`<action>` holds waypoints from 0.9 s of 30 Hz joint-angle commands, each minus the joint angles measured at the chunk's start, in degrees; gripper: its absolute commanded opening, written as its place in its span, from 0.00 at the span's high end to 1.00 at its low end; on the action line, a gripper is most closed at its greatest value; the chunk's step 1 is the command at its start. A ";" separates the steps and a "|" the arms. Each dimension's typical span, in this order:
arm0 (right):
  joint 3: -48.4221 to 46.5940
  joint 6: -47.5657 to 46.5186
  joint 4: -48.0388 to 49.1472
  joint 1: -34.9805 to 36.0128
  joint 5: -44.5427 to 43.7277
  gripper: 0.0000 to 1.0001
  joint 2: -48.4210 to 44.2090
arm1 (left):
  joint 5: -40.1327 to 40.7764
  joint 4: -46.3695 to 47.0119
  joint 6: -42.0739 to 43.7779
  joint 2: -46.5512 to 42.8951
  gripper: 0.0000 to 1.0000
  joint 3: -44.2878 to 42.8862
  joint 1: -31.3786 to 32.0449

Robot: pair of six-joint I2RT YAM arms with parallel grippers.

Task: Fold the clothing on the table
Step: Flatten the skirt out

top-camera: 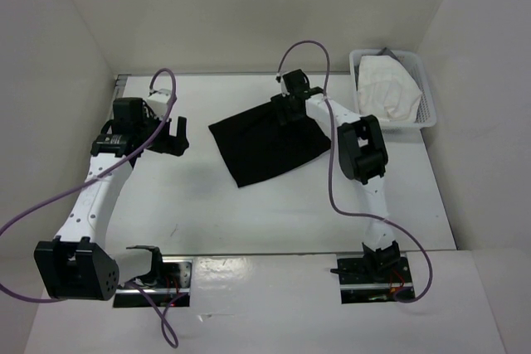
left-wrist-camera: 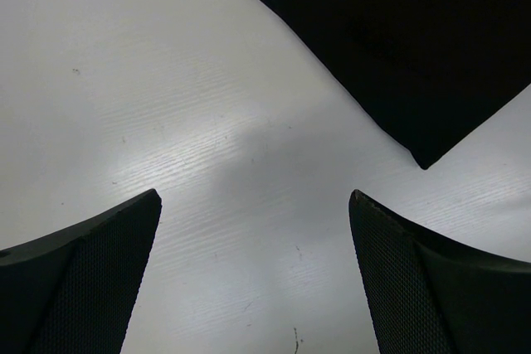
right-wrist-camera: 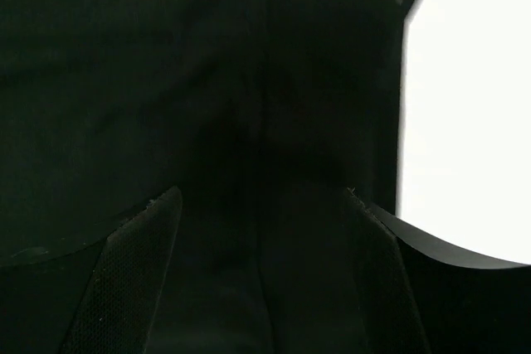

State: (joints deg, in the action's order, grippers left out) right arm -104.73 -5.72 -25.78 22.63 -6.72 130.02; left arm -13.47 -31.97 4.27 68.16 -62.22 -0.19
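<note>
Right gripper [top-camera: 290, 107] was found with its jaws apart, set low over the far right edge of the clothing [top-camera: 265, 147]. In the right wrist view no fabric was seen clamped between them. Left gripper [top-camera: 172, 134] was likewise found spread wide over bare table [top-camera: 182, 205], near the garment's left corner but clear of it.

The clothing was recorded lying flat and skewed, roughly mid-table.

Risks noted, gravest first:
- The whole garment was judged liable to be dragged across the smooth tabletop if it were pulled from one side only, the left gripper not yet being engaged.
- A shallow closure at the edge was judged likely to catch one layer alone, or none, so that the fold would come out crooked.
- Black fabric against black fingers was found hard to separate in the right wrist view, so the depth of any grasp could not be confirmed there.

Surroundings:
- A white mesh basket [top-camera: 428, 112] holding a white cloth [top-camera: 388, 89] was noted at the far right corner, well apart from the garment.
- A purple cable [top-camera: 332, 173] was noted hanging beside the right arm, near the garment's right corner. Snagging was considered possible.
- No obstruction was observed between the left gripper and the near corner.
</note>
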 commanded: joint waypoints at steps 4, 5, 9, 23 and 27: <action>-12.95 9.22 -3.84 1.01 4.00 0.18 7.70 | 0.99 0.50 -0.32 1.10 0.00 -0.63 -0.25; -13.83 9.23 -3.84 1.53 4.00 0.18 8.40 | 0.99 0.50 -0.32 1.62 0.00 -0.63 -0.25; -22.76 10.02 -7.43 2.06 4.00 0.18 14.29 | 0.99 0.50 -0.32 1.62 0.00 -0.63 -0.25; -62.79 -0.96 -35.91 13.31 5.13 0.21 37.42 | 0.99 0.50 -0.32 1.10 0.00 -0.63 -0.25; -63.32 -4.91 -38.55 15.07 5.93 0.21 36.19 | 0.99 0.50 -0.32 0.57 0.00 -0.63 -0.25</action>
State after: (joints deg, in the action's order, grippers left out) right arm -166.98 -6.28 -53.80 36.16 -2.79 165.18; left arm -12.25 -31.97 4.25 69.67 -62.22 -0.19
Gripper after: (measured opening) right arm 0.795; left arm 1.000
